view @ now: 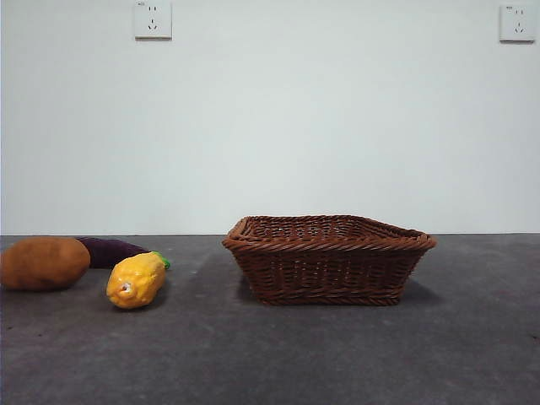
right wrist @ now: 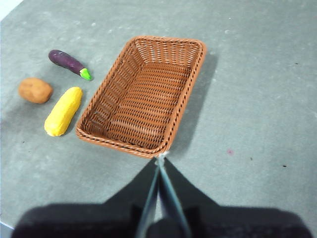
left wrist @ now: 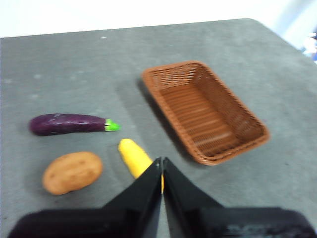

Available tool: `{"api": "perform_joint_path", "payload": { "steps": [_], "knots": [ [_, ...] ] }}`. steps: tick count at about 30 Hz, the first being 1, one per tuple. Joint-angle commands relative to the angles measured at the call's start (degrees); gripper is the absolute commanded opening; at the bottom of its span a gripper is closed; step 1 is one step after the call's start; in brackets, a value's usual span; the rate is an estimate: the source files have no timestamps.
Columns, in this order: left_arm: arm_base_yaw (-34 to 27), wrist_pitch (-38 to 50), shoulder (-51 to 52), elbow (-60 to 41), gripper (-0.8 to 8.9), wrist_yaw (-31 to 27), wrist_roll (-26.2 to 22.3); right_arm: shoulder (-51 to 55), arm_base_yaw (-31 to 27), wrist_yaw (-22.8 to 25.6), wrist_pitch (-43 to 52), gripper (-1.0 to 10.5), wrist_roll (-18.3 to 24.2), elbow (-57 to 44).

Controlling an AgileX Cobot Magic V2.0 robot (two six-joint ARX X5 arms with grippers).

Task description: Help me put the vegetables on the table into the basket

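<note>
Front view: the basket (view: 329,257) sits empty on the dark grey surface (view: 337,354), and all 3 vegetables lie apart from it on one side. The potato (view: 42,262) is furthest from the basket, the eggplant (view: 110,251) lies behind it, and the corn (view: 135,280) is nearest the camera and closest to the basket. No arm shows here, so nothing has been picked yet.

Left wrist view: the left end effector (left wrist: 162,161) hangs above the surface with its 2 jaws pressed together, clenched on nothing. Its tips cover 1 end of the corn (left wrist: 133,156); the potato (left wrist: 72,172) and eggplant (left wrist: 69,124) lie beyond, the basket (left wrist: 205,111) to the other side.

Right wrist view: the right end effector (right wrist: 161,161) is also clenched and empty, held high over the near rim of the basket (right wrist: 143,106), well apart from the corn (right wrist: 63,111), potato (right wrist: 35,90) and eggplant (right wrist: 69,64).

Risk, as I judge it: the jaws must open before descending, or they will knock the corn aside. The rounded toys may roll or slip from a off-centre grip, and a low carry could catch the flared rim and shift the basket.
</note>
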State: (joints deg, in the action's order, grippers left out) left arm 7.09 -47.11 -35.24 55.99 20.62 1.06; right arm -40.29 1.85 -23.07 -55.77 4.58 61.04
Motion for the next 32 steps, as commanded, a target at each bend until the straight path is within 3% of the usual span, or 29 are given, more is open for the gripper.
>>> {"api": "perform_joint_path", "payload": {
  "steps": [1, 2, 3, 4, 12, 16, 21, 32],
  "knots": [
    [0.11, 0.11, -0.11, 0.04, 3.44, 0.66, -0.68, 0.26, 0.02, -0.98, 0.33, 2.6, 0.63, 0.2],
    [0.11, 0.04, -0.2, 0.04, 5.29, 0.72, -0.63, 0.26, 0.02, -0.96, 0.33, 3.9, 0.61, 0.2],
    [0.11, -0.02, -0.35, 0.04, 6.45, 0.81, -0.57, 0.26, 0.02, -0.94, 0.31, 5.3, 0.24, 0.2],
    [0.11, -0.04, -0.39, 0.04, 6.63, 0.81, 0.07, 0.26, 0.02, -0.96, 0.26, 5.7, -0.02, 0.2],
    [0.11, 0.02, -1.79, 0.04, 6.62, 0.81, 0.37, -1.73, 0.07, -1.01, 1.22, 5.7, -0.5, 0.2],
    [0.11, 0.07, -3.85, 0.04, 6.61, 0.79, 0.37, -8.76, 0.09, -4.59, 6.34, 5.7, -2.67, 0.26],
    [0.11, 1.6, -6.88, 0.04, 6.61, 0.81, 0.37, -23.74, 3.26, -2.91, 11.32, 5.7, -2.8, 3.69],
    [0.11, 3.26, -11.87, 0.04, 6.61, 0.81, 0.39, -60.63, 10.88, 5.38, 12.31, 5.7, -2.84, 25.4]
  ]
}}
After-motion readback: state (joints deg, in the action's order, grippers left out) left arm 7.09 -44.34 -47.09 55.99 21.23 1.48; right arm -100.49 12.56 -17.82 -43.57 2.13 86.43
